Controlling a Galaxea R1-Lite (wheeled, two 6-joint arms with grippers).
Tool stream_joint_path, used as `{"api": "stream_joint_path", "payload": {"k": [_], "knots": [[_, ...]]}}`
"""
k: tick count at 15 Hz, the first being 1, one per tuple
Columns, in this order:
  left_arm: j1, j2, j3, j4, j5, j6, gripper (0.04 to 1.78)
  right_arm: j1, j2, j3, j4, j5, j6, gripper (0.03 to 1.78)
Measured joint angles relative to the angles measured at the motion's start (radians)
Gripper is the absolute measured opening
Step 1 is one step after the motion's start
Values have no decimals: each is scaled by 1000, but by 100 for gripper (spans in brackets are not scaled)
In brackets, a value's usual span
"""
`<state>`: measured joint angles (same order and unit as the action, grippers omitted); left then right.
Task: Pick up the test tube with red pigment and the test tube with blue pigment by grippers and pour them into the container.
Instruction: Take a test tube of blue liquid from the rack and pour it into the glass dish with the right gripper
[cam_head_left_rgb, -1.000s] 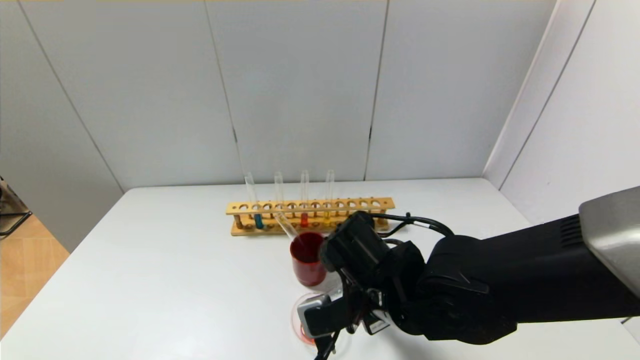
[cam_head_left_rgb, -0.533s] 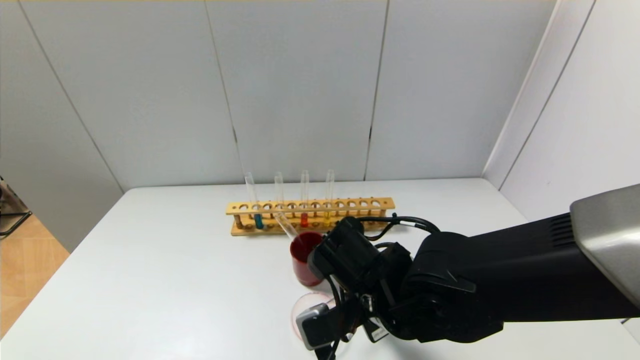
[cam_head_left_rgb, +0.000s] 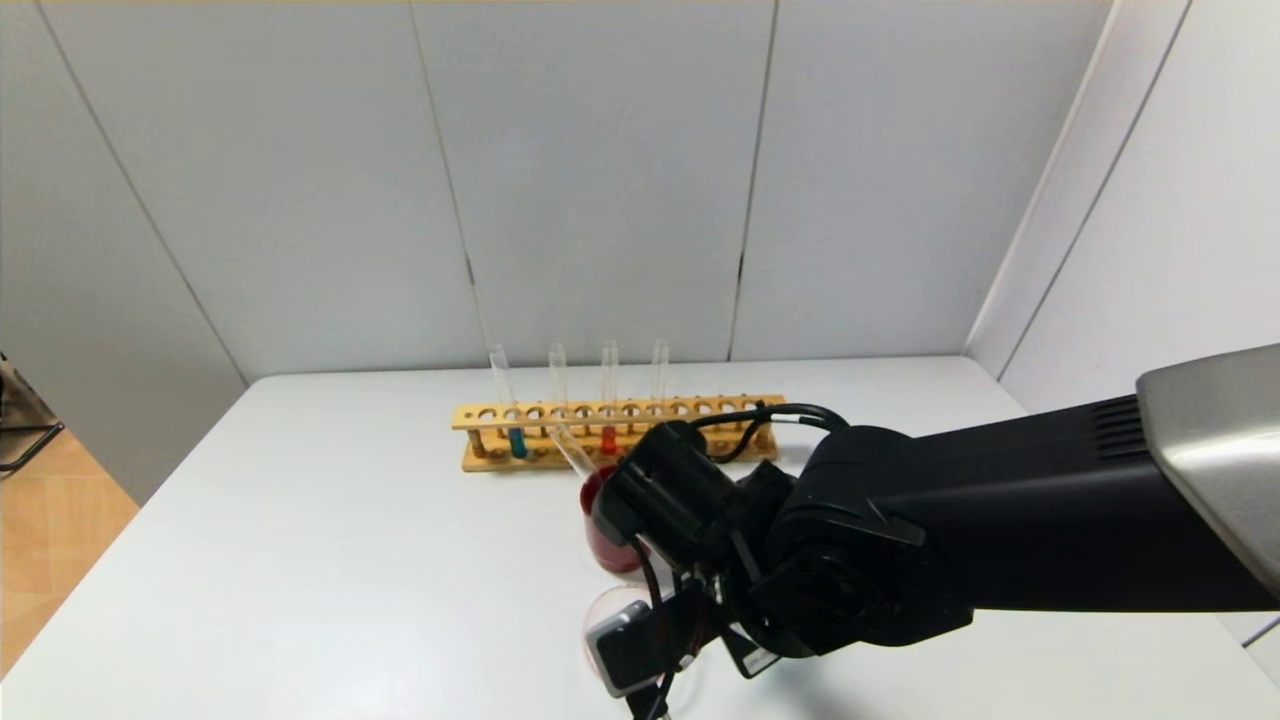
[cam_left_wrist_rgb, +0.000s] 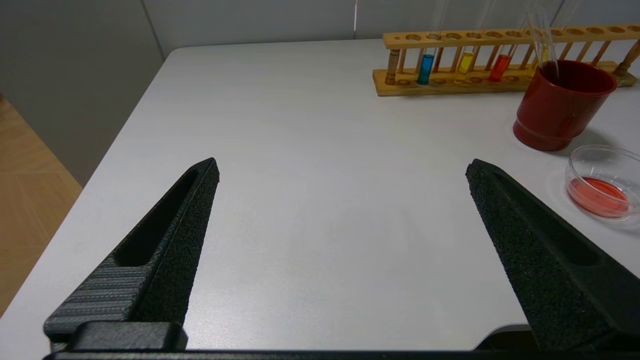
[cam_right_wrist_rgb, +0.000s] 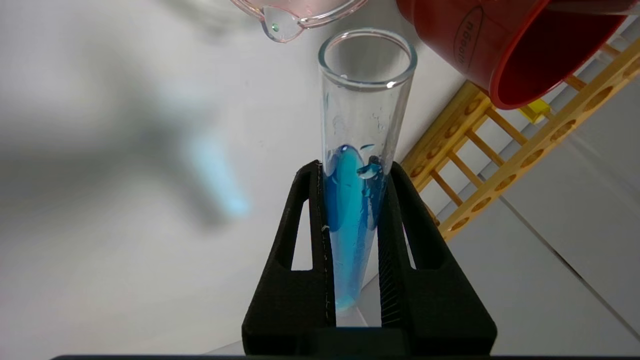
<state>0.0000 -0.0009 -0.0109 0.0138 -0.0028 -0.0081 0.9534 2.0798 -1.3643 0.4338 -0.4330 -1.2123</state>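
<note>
My right gripper is shut on the test tube with blue pigment. The tube is tilted and its mouth sits just beside the pouring lip of the clear container. The blue liquid has run part way towards the mouth. In the head view my right arm hides the tube and most of the container. The container holds red liquid. A test tube with red pigment stands in the wooden rack. My left gripper is open and empty over bare table, far to the left.
A dark red cup with an empty leaning tube stands between rack and container. The rack also holds a teal tube and yellow tubes. Walls close the table's back and right side.
My right arm has kept its gripper nearly in place beside the container, and the wrist has rolled further. It now covers more of the red cup and the container.
</note>
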Motion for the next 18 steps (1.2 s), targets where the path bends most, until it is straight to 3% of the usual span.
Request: {"api": "stream_joint_path", "payload": {"k": [5,10,18], "knots": [[0,0,0,0,0,0,175,1,33,-67,70,-1,1,33],[0,0,0,0,0,0,175,2,65,-154,168,-32,3,33],[0,0,0,0,0,0,175,1,95,-244,247,-36,6,33]]}}
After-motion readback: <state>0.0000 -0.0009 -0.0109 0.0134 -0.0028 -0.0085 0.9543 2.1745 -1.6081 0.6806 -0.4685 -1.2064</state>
